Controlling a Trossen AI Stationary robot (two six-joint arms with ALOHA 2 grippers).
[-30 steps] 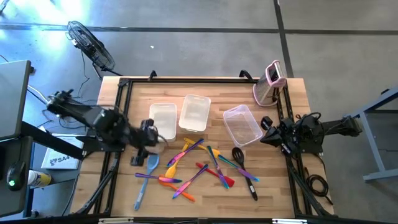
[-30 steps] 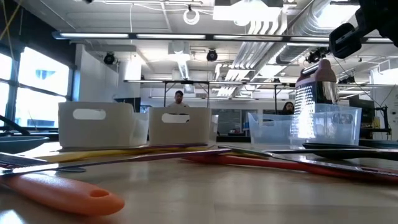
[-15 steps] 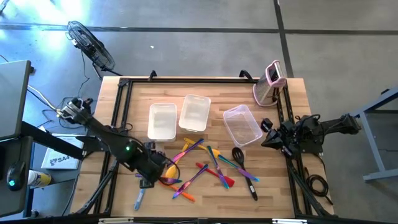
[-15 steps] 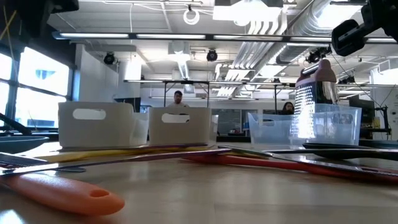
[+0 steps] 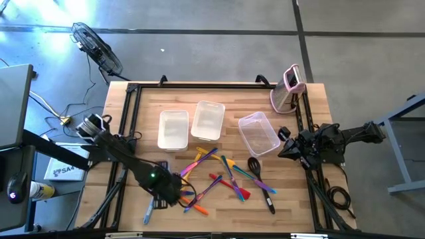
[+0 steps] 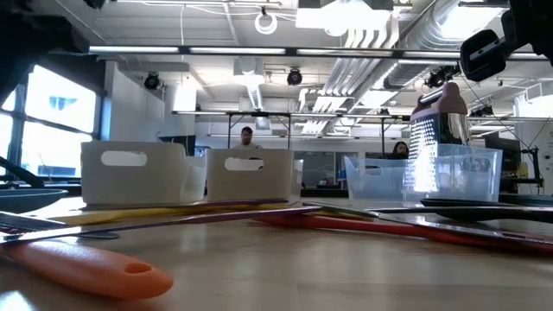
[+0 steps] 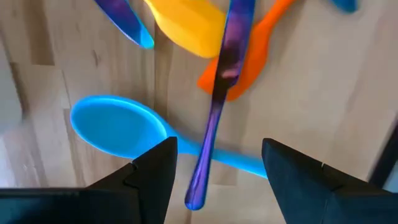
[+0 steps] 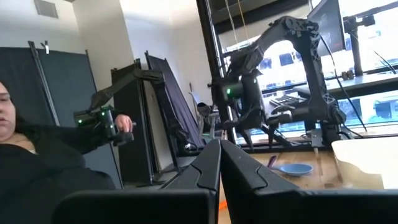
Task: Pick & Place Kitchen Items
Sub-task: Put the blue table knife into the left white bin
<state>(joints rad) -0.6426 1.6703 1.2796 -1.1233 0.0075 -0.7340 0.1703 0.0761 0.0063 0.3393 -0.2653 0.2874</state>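
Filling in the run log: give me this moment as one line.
left gripper: open, above purple utensil crossing light blue spoon | right gripper: shut, waiting at right table edge | held: nothing

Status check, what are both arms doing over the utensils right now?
Left pincer open, poised over the slim purple utensil crossing the light blue spoon. Right pincer shut, parked at the table's right edge. Nothing held; orange spatula crowds the pick.

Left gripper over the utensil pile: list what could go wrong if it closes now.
1. The open left gripper straddles a purple handle that lies across the light blue spoon; closing may catch both.
2. That handle also crosses the orange utensil and passes the yellow one, so lifting it could drag them.
3. The right gripper, shut beside the table's right edge, cannot steady the pile.
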